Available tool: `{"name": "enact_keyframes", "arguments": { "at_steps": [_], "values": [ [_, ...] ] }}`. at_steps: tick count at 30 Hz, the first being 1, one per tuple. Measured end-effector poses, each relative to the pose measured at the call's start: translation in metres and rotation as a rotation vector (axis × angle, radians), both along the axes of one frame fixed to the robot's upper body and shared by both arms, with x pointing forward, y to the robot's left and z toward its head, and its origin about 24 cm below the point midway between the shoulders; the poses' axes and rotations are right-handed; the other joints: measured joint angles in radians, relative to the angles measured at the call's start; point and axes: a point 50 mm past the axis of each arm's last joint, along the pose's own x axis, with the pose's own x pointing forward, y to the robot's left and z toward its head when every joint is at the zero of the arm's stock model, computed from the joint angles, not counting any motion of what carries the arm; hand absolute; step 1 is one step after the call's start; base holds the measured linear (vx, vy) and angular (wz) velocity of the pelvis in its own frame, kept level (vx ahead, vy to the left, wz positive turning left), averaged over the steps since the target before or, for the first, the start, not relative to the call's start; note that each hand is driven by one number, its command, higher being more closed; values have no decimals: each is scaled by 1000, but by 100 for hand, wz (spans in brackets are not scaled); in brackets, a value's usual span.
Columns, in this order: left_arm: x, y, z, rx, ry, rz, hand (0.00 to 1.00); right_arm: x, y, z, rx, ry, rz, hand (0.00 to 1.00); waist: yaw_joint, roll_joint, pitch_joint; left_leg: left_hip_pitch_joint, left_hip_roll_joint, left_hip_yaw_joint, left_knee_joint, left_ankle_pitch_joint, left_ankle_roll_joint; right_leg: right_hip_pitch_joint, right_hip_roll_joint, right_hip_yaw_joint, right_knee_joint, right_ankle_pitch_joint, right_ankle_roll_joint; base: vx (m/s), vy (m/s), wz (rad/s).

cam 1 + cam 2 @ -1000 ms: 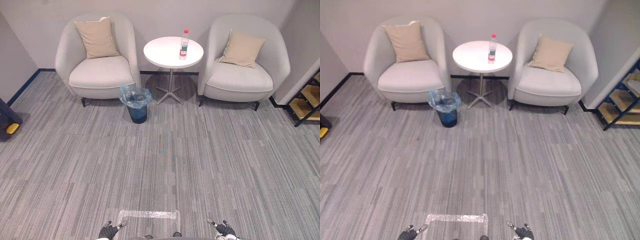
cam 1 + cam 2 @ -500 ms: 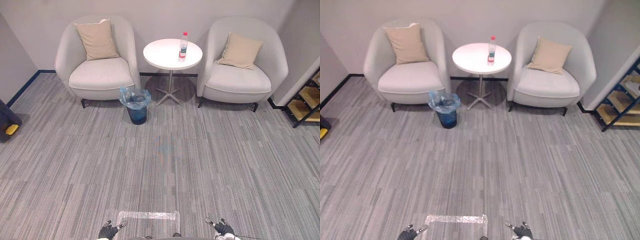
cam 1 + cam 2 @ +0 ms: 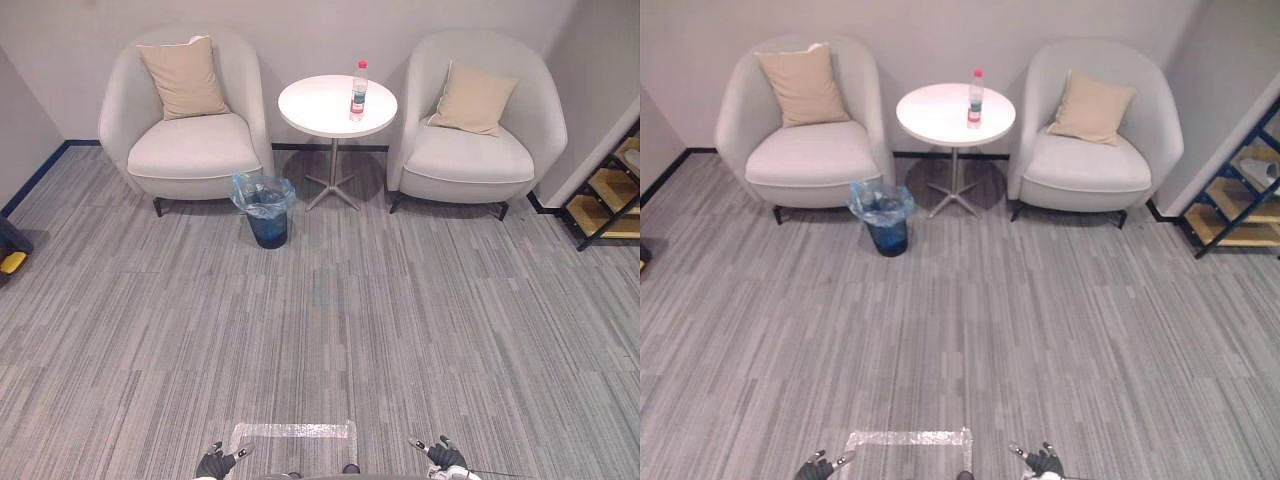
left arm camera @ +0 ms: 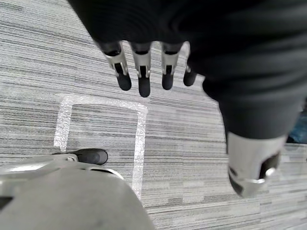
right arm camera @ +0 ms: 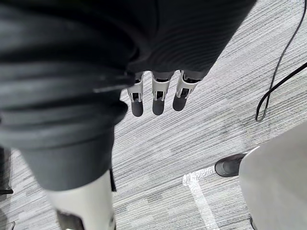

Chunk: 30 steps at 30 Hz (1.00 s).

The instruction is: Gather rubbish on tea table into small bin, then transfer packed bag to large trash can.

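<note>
Carpet (image 3: 400, 330) is stretching ahead to the table (image 3: 318, 108); left hand (image 4: 143, 69) and right hand (image 5: 157, 93) are hanging empty, fingers straight. Likely approaching: the bottle (image 3: 358, 88) needs walking closer.

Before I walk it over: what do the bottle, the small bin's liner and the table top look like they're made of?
The bottle looks like clear plastic: see-through body, red cap, label band. The liner is thin blue translucent film, crinkled over the rim of the dark bin. The table top is smooth, white, matte-looking; laminate or painted wood, I cannot tell.
</note>
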Motion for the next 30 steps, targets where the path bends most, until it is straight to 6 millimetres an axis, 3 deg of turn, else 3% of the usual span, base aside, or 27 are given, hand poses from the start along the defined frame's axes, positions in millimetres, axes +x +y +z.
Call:
{"name": "enact_keyframes", "arguments": {
  "at_steps": [6, 8, 11, 12, 14, 16, 18, 21, 23, 24, 25, 27, 28, 29, 30],
  "values": [
    [3, 2, 1, 6, -3, -8, 0, 0, 0, 0, 1, -3, 0, 0, -1, -6, -2, -21, 12, 19, 3, -3, -5, -26, 11, 17, 0, 5, -8, -25, -45, -9],
    [6, 2, 1, 9, 0, -15, 0, 0, 0, 0, 1, -4, -2, 0, -1, -10, 0, -46, 22, 29, 58, -34, -15, -29, 15, 24, 4, 4, -8, 13, -51, -13],
    [11, 3, 2, 12, -9, -18, 0, 0, -1, 1, 4, -13, -19, 0, -2, -9, 7, -137, 65, 46, 289, -138, -57, -17, 30, 29, 2, -26, -33, 42, -75, -13],
    [14, 6, 3, 18, -17, -17, 0, 1, 0, 2, 8, -25, -32, 0, -1, -16, 20, -199, 84, 58, 446, -153, -67, -5, 29, 33, 4, -38, -50, 16, -65, -7],
    [19, 4, 6, 11, -54, 13, 0, 0, 1, 3, 11, -43, -48, 0, 5, -13, 32, -316, 133, 65, 727, -137, -55, 10, 37, 58, 38, -63, -70, 73, -67, -25],
    [18, 3, 6, 5, -63, 40, 0, 3, -2, 5, 2, -57, -57, 0, 14, 0, 36, -400, 175, 73, 899, -179, -38, 37, 34, 97, 70, -91, -94, 225, -10, -48],
    [19, 3, 6, 5, -67, 40, 0, 3, -2, 5, -1, -55, -59, 0, 16, 2, 38, -460, 179, 73, 895, -191, -42, 52, 14, 126, 85, -113, -104, 256, 60, -44],
    [20, 2, 6, 3, -74, 49, 0, 3, -1, 4, 0, -49, -59, 0, 20, -1, 41, -510, 123, 73, 653, -164, -49, 55, -39, 157, 96, -160, -83, 314, 131, -43],
    [18, 0, 5, 0, -68, 43, 0, 3, -4, 4, -8, -47, -55, 0, 27, 4, 43, -498, 59, 44, 354, -46, -75, 52, -75, 202, 110, -197, -53, 420, 188, -65],
    [17, -3, 5, -4, -62, 44, 0, 2, -6, 4, -18, -41, -47, 0, 31, 15, 44, -487, 53, 25, 292, 46, -57, 55, -75, 232, 118, -224, -31, 393, 215, -73],
    [15, -1, 4, -2, -52, 53, 0, 2, -6, 4, -21, -37, -46, 0, 32, 14, 44, -487, 47, 26, 308, 77, -25, 53, -80, 247, 133, -239, -20, 507, 272, -69],
    [20, 8, 7, 23, -63, 55, 0, 7, 1, 5, -16, -50, -17, 0, 30, -20, 51, -485, 37, 66, 366, 0, -1, 7, -99, 252, 265, -257, 8, 516, 234, -47],
    [20, 9, 7, 25, -63, 56, 0, 6, 2, 4, -21, -45, -3, 0, 30, -27, 49, -472, 38, 86, 379, -18, 15, -18, -100, 253, 336, -259, 13, 521, 205, -48],
    [20, 9, 7, 22, -62, 68, 0, 6, 2, 4, -21, -46, 2, 0, 33, -33, 51, -425, 34, 110, 381, -47, 32, -61, -100, 252, 471, -253, 44, 488, 190, -51],
    [19, 9, 7, 22, -62, 70, 0, 7, 2, 5, -28, -47, 20, 0, 32, -35, 51, -376, 29, 124, 366, -76, 35, -111, -105, 235, 628, -228, 143, 466, 180, -47]
  ]
}}
